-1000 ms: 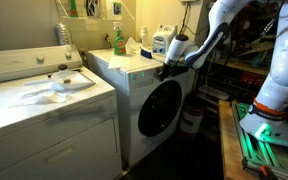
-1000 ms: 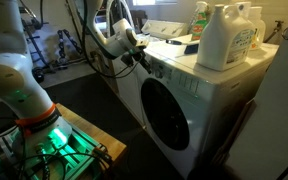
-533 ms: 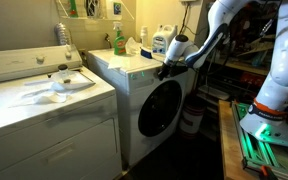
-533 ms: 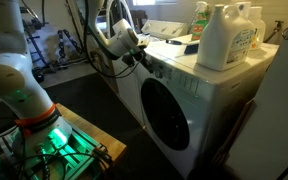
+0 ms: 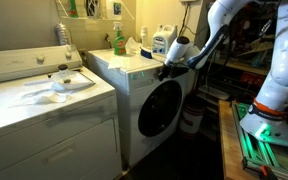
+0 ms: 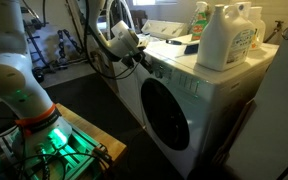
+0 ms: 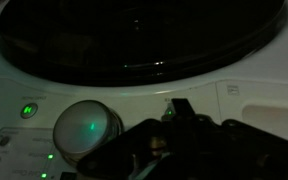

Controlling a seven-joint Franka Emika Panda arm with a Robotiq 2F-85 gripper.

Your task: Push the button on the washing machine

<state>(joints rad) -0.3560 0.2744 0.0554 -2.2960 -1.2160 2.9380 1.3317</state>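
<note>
The washing machine is the white front-loader with a round dark porthole door, seen in both exterior views. My gripper is at the control panel strip along the machine's top front edge, above the door. In the wrist view the fingers look closed together, with the tip touching the white panel beside a small green light. A round dial and a lit green button lie to the left of the tip. The dark door glass fills the top.
A wider white flat-topped machine stands beside the front-loader. Detergent bottles and a green bottle stand on top. A white bucket sits on the floor by the door. My base glows green.
</note>
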